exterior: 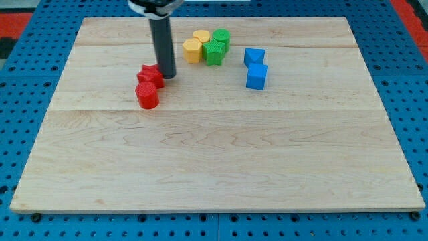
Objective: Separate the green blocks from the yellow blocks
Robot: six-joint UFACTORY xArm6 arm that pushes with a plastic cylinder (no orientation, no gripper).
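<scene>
Right now my tip (166,75) sits on the wooden board (214,161) touching, or all but touching, the right edge of the upper red block (150,74), with the red cylinder (147,96) just below that; being a bare rod it has nothing to open or close and holds nothing, it only rests against the board. Up and to the view's right, near the top edge, lies the cluster that matters: a yellow hexagonal block (192,50) and a yellow heart-shaped block behind it on the left side, a green star-like block (215,51) and a second green block (222,37) on the right side, all four packed together and seemingly touching. Two blue blocks (255,67) stand well apart further right. These pieces look like small, light, rigid plastic shapes that should slide easily on smooth wood and may spin when pushed off-centre, so I judge the best contact is low and square on a flat face. Since they cannot be gripped, the sensible approach would be to enter the seam between yellow and green from above or below and sweep the greens rightward, minding the blues
</scene>
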